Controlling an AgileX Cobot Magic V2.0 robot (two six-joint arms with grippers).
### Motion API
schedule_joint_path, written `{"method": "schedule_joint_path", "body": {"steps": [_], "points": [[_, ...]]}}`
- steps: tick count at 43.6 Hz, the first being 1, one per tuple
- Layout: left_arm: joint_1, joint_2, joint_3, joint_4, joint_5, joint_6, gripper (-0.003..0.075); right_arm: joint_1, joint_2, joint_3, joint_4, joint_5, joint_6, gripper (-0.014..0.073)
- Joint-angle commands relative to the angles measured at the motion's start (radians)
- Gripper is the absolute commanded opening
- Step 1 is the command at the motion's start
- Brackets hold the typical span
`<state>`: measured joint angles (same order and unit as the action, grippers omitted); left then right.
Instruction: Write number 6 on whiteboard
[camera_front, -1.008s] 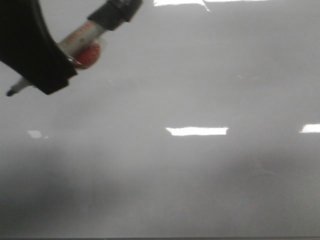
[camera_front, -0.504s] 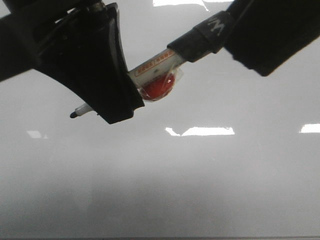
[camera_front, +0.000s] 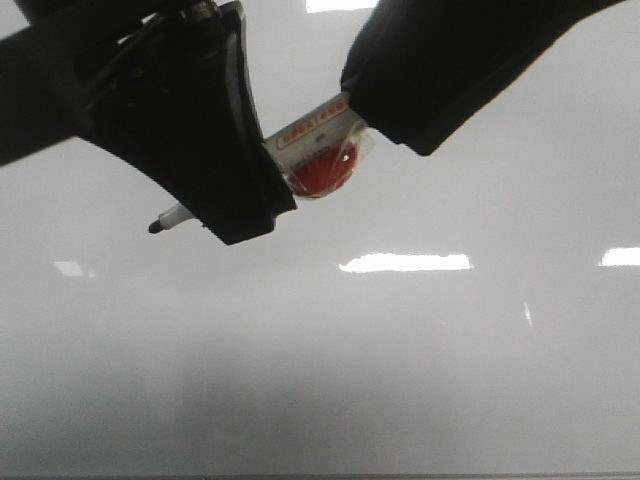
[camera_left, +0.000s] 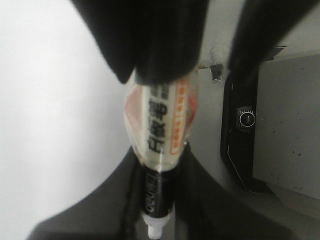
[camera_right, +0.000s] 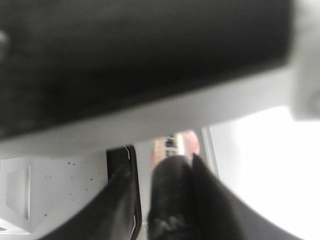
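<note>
Glossy grey whiteboard (camera_front: 420, 380), glare patches

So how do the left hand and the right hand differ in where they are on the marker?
The left hand grips the marker near its tip, which pokes out bare; the right hand covers the rear end, grip unclear. In the front view the left sits lower than right. Both are black.

We are seeing the whiteboard (camera_front: 400, 380) lying flat and filling nearly the whole front view, glossy grey-white, with its thin dark near edge running along the bottom. Bright rectangular glare patches are showing across its middle and far side. We are finding no number 6 on the bare surface that is showing; part of the board is hidden.
</note>
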<state>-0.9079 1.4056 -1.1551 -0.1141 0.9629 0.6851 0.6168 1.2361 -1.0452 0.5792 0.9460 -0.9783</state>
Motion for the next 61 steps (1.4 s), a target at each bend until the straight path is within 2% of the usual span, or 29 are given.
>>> {"method": "schedule_joint_path", "body": {"steps": [1, 4, 6, 13, 18, 24, 27, 32, 39, 44, 48, 55, 61], "points": [[-0.005, -0.030, -0.032, -0.011, -0.045, -0.007, -0.0020, -0.001, -0.020, -0.036, 0.044, -0.012, -0.012, 0.0144], [-0.005, -0.030, -0.032, -0.011, -0.043, -0.009, -0.0002, -0.001, -0.020, -0.036, 0.044, -0.012, -0.012, 0.0087], [-0.005, -0.030, -0.032, -0.016, -0.043, -0.009, 0.0048, -0.001, -0.020, -0.036, 0.044, -0.012, -0.012, 0.0043], [-0.003, -0.030, -0.032, -0.016, -0.045, -0.018, 0.0337, -0.001, -0.020, -0.036, 0.044, -0.012, -0.002, -0.0069], [-0.003, -0.047, -0.032, 0.028, -0.025, -0.086, 0.0449, -0.006, -0.028, -0.036, 0.030, -0.011, 0.031, -0.0067], [0.009, -0.103, -0.030, 0.136, 0.034, -0.244, 0.0459, -0.053, -0.070, -0.036, -0.063, 0.002, 0.147, -0.0067], [0.038, -0.149, -0.016, 0.141, 0.056, -0.288, 0.0459, -0.092, -0.099, -0.042, -0.136, 0.026, 0.268, -0.0067], [0.130, -0.241, 0.039, 0.125, 0.034, -0.336, 0.0459, -0.188, -0.155, -0.064, -0.257, 0.101, 0.497, -0.0067], [0.291, -0.361, 0.128, 0.120, 0.004, -0.414, 0.0459, -0.326, -0.255, -0.052, -0.316, 0.136, 0.663, -0.0067], [0.404, -0.434, 0.173, 0.114, -0.002, -0.414, 0.0459, -0.415, -0.346, 0.050, -0.285, -0.034, 0.734, -0.0067], [0.458, -0.465, 0.186, 0.104, -0.022, -0.414, 0.0459, -0.437, -0.393, 0.161, -0.171, -0.227, 0.753, -0.0067], [0.475, -0.473, 0.187, 0.100, -0.047, -0.414, 0.0459, -0.436, -0.382, 0.244, -0.010, -0.415, 0.705, -0.0067], [0.475, -0.468, 0.187, 0.095, -0.055, -0.414, 0.0459, -0.436, -0.341, 0.244, -0.004, -0.494, 0.658, -0.0067]]}}
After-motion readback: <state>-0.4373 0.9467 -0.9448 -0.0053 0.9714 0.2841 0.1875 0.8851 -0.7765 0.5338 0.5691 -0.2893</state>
